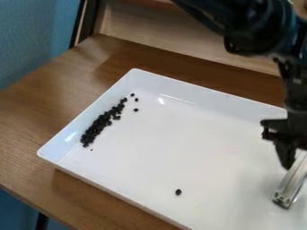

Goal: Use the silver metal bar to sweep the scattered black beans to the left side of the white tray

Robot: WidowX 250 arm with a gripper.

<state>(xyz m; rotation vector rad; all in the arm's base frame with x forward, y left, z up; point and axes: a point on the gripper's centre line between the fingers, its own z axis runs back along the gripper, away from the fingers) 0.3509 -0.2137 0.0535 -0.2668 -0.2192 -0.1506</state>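
**Metal tool [291,183] at gripper [292,160], R side of white tray [156,152]**

At far L, a blue wall [30,40] is seen beside the wood-grain counter [36,108], by which the tray is carried. The tray is set at a slant, w/ low raised walls, & is cut off by the bottom & R edges. Near its L wall, a pile of small dark pellets [96,128] is strung out in a diag. band, thicker at the lower end; a few strays are scattered by its upper end, & a tiny dark speck is seen just below it. Toward lower mid, a lone pellet [178,192] is set well apart from the pile. Behind the counter, a pale wood panel [174,33] is partly hidden by the black arm [258,27], which is brought in from the top at R. The jaws are hung over the R part of the tray, pointed down; whether they're spread or pressed tog. can't be told. The tool is placed just below & slightly R of the jaws' visible tip, its upper part right by it. It's silvery, shiny, long & narrow, tilted, w/ lengthwise ridges & a darker, rounded lower end; its upper part is cut off at the R edge.
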